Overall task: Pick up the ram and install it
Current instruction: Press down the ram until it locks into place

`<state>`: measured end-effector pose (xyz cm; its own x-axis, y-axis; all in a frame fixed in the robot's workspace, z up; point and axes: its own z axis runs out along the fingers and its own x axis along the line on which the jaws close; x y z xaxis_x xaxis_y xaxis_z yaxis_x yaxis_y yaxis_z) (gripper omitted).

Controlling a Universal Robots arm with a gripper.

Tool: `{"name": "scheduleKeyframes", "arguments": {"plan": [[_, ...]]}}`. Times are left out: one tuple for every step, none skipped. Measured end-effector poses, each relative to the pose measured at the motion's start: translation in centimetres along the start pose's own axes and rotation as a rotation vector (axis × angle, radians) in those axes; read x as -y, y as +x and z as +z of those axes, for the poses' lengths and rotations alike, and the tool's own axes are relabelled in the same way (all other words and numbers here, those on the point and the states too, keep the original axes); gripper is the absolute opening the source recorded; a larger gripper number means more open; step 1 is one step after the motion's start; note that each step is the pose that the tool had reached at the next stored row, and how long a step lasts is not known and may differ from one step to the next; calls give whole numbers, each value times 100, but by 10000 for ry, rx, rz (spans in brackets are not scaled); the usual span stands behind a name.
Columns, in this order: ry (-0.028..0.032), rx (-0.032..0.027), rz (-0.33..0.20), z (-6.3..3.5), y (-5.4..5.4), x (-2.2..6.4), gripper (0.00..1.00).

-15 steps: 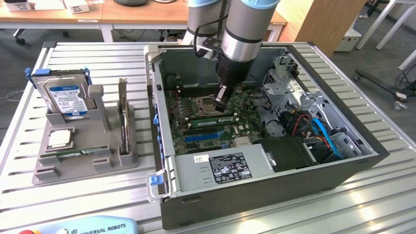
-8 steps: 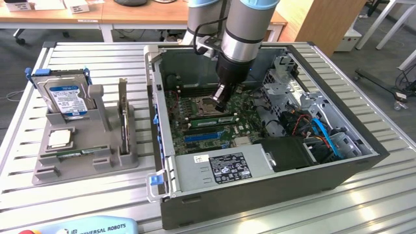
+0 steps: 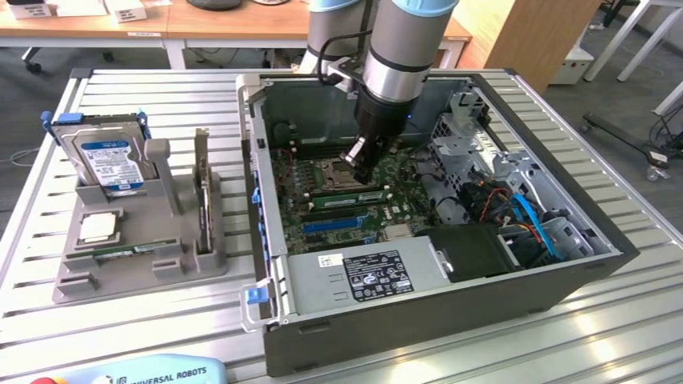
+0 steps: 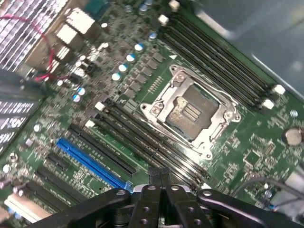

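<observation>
I saw the tool [image 3: 364, 172] closed, down inside the case [image 3: 577, 264] above the motherboard [image 4: 247, 147]. One ram [image 3: 350, 195] lay seated in its slot, long axis running across the board beside the socket [image 4: 190, 111].

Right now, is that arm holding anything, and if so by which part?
Nothing shows between the shut jaws of the gripper, which hangs over the motherboard by a seated ram stick. Another ram stick stands in the grey holder.

Bright, even room light; soft shadows inside the case [image 3: 597, 264] (wrist view slightly blurred).
</observation>
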<state>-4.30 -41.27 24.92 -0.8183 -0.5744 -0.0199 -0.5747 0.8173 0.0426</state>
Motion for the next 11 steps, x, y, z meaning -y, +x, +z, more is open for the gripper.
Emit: {"name": "scheduleKeyframes", "arguments": {"plan": [[4,7,191,1,0,0,10],[7,15,366,2,0,0,10],[11,22,541,3,0,0,10],[15,29,716,4,1,0,10],[18,37,891,5,1,0,10],[22,44,1064,6,1,0,10],[24,53,1238,8,0,0,10],[28,61,1409,9,0,0,10],[32,67,1583,10,0,1,10],[35,75,1771,12,0,1,10],[39,83,1944,13,0,0,10]]}}
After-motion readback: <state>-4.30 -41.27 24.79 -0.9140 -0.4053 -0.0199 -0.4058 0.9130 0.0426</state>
